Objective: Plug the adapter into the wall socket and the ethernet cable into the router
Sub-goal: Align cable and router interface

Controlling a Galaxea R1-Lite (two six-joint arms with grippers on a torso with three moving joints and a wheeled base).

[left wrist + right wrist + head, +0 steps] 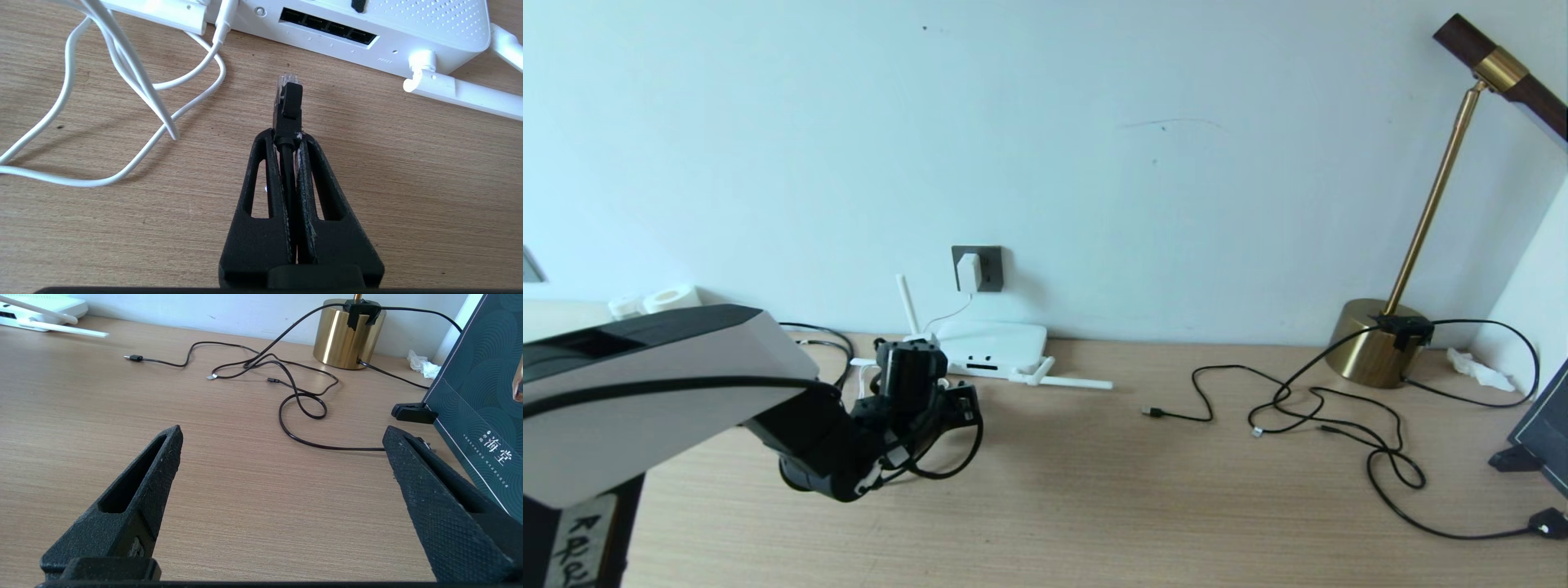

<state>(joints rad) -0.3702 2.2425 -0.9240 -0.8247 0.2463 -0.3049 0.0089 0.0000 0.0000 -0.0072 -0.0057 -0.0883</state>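
Note:
The white adapter (969,272) sits in the dark grey wall socket (990,268), and its thin white cord (122,81) loops over the desk. Below it the white router (992,341) lies flat, its row of dark port slots (327,30) facing my left gripper (286,136). That gripper is shut on the black ethernet cable (288,102) just behind its plug. The clear plug tip points at the ports, a short gap away. In the head view the left gripper (962,402) is just in front of the router. My right gripper (282,433) hangs open over bare desk.
A router antenna (470,92) lies along the desk beside the ports. To the right are thin black cords (1323,416), a brass lamp base (1372,343) and a dark green box (482,396). The wooden desk (1094,506) ends at the wall.

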